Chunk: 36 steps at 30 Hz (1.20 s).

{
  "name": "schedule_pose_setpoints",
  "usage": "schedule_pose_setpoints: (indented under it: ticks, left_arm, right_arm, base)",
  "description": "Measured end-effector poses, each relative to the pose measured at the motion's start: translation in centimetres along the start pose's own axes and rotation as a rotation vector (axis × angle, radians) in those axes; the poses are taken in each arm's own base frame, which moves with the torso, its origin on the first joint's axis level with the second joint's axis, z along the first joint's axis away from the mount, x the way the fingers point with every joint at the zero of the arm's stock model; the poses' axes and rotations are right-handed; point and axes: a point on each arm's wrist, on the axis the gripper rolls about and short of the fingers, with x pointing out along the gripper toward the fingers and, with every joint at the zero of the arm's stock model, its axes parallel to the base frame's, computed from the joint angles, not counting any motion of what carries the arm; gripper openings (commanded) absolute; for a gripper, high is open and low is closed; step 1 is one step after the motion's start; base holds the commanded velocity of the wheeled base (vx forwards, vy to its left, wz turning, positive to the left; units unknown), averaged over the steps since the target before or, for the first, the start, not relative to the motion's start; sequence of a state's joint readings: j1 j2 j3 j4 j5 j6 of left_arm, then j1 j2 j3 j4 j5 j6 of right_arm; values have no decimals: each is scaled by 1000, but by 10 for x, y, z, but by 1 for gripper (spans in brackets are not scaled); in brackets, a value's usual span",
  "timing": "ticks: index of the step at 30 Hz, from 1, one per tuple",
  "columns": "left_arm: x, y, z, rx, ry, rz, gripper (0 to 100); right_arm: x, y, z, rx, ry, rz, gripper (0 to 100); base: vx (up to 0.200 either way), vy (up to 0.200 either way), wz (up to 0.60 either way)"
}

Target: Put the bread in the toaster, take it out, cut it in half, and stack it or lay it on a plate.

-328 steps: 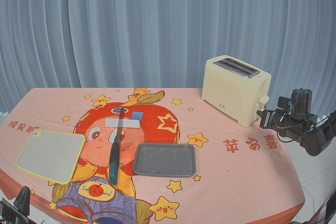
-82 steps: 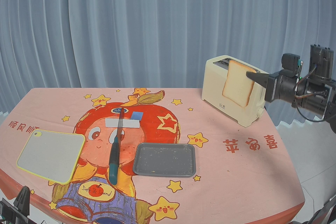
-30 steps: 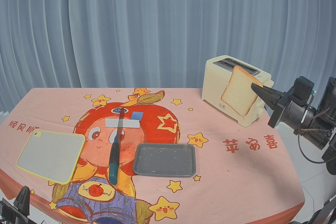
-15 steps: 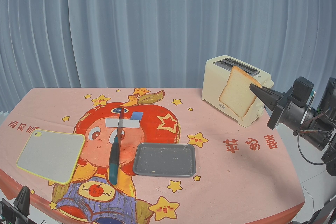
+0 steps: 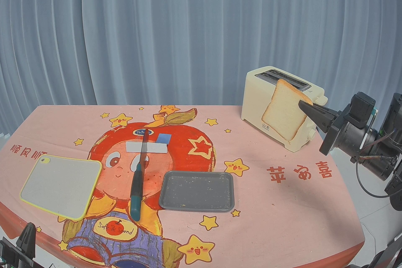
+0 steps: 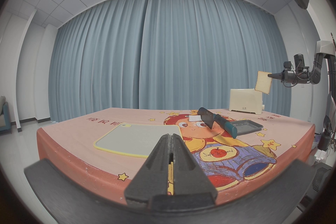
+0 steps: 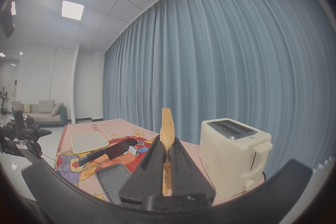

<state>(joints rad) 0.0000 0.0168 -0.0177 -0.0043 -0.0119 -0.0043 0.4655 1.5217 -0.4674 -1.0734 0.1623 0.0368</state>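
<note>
The right gripper (image 5: 303, 105) is shut tight on one edge of the bread (image 5: 284, 114). The slice hangs up in the air, standing on its side and leaning a little. It is close to the cream toaster (image 5: 255, 102) but not in it, and both slots on top are open. The toaster stands at the far right of the table, which has a pink cloth (image 5: 276, 206) with a big apple face and yellow stars. Near the middle, toward the front, lies a gray plate (image 5: 197, 191) shaped like a tray. Just to the left of it lies a knife (image 5: 137, 185) with a blue handle, and its dark blade points away toward the curtain (image 5: 167, 21). Farther left lies a cutting board (image 5: 60, 186) with a yellow-green rim, well apart from the bread. The left gripper (image 6: 171, 138) is down low at the near left edge of the table, with its fingers pressed together and nothing in them.
</note>
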Motion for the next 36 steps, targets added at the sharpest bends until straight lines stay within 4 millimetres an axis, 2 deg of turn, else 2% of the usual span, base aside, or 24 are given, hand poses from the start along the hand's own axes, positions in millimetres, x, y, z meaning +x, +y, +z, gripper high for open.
schedule_pose_setpoints:
  ticks: [20,36]
  left_arm:
    - [0,0,0,-1,0,0,0]
    - [0,0,0,0,0,0,0]
  right_arm:
    - [-1,1,-2,1,5,2,0]
    - [-1,0,-2,1,8,1,0]
  base:
    - [0,0,0]
    - [0,200,0]
